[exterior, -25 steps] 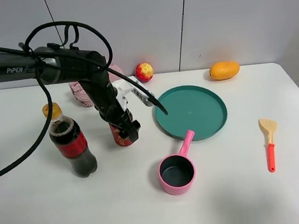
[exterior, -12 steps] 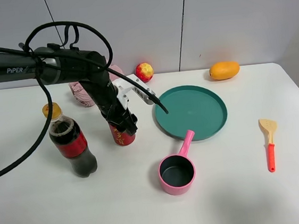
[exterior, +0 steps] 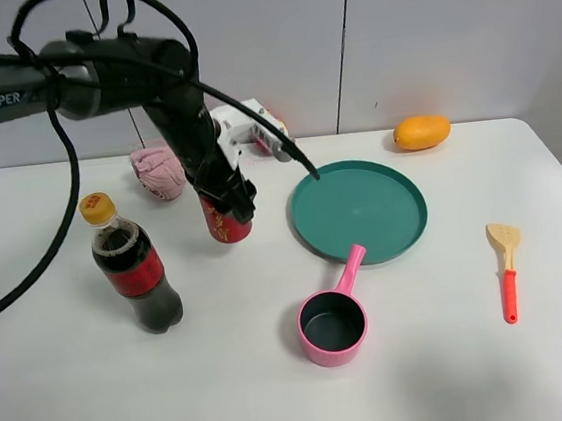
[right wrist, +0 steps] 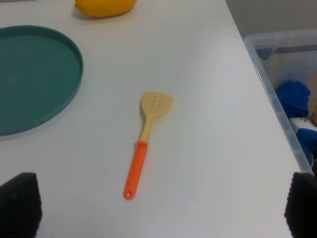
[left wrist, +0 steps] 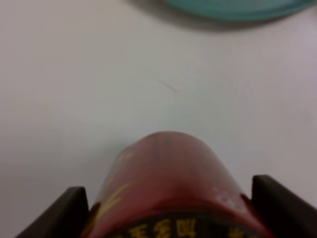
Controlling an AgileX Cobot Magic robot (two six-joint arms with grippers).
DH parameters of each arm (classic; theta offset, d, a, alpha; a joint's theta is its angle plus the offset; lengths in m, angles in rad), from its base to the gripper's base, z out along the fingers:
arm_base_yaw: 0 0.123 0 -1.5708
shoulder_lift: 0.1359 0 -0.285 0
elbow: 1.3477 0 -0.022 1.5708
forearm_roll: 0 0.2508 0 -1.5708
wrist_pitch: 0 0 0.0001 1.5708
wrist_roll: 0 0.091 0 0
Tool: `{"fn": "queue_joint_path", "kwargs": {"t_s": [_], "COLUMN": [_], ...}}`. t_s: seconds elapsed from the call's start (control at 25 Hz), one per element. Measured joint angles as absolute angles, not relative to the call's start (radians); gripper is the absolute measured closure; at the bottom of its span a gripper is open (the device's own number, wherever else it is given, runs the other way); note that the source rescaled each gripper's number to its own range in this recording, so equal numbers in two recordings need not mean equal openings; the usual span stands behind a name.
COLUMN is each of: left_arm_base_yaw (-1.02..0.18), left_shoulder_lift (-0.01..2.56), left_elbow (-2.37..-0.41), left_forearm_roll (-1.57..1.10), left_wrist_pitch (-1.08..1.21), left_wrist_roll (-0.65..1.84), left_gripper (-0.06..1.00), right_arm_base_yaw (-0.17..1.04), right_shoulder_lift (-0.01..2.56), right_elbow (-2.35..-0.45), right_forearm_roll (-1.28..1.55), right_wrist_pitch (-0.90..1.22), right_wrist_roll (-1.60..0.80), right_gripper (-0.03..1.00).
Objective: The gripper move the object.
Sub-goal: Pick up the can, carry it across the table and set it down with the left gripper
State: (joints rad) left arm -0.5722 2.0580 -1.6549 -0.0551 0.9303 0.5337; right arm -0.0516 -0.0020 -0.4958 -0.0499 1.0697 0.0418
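The red can (exterior: 227, 223) with yellow lettering is clamped between the black fingers of my left gripper (exterior: 230, 204), left of the teal plate (exterior: 393, 221). It appears to hang just above the white table. In the left wrist view the can (left wrist: 168, 183) fills the space between the two black fingers (left wrist: 69, 210), with a corner of the plate (left wrist: 237, 7) beyond it. My right gripper (right wrist: 161, 203) is open and empty, its fingertips (right wrist: 20, 198) wide apart over the table's right side. It does not show in the exterior view.
A cola bottle (exterior: 132, 271) with a yellow cap stands left of the can. A pink bundle (exterior: 156, 173) lies behind it. A pink saucepan (exterior: 331, 324), a mango (exterior: 422, 131) and an orange-handled spatula (exterior: 506, 267) lie to the right. A clear bin (right wrist: 282, 74) sits past the table's right edge.
My left arm has risen and drawn back toward the wall with the can in its grip. The apple at the back is now mostly hidden behind the wrist.
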Motion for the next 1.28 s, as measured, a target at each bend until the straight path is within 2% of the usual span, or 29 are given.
{"fn": "queue_joint_path", "kwargs": {"t_s": [0.24,0.44,0.84,1.28], "left_arm_base_yaw": [-0.66,-0.772,-0.971,-1.05], "left_shoulder_lift": [2.05,2.05,2.068,2.152], "left_elbow": [-1.923,-2.055,-2.077,-2.077], "left_forearm_roll": [-0.038,-0.039,-0.054,-0.096], "left_wrist_pitch": [1.18,1.207,1.216,1.096], "left_wrist_roll": [0.534,0.532,0.53,0.599], "left_gripper": [0.93,0.93,0.93,0.93], "right_arm_base_yaw": [-0.052,-0.052,-0.052,-0.052], "right_shoulder_lift": [-0.002,-0.002,-0.002,-0.002], "right_elbow": [-0.496,-0.496,-0.496,-0.496], "right_forearm_roll": [-0.05,-0.05,-0.05,-0.05], "right_wrist_pitch": [1.07,1.07,1.07,1.07], "right_wrist_roll": [0.042,0.042,0.042,0.042], "right_gripper": [-0.03,-0.03,-0.03,-0.03]}}
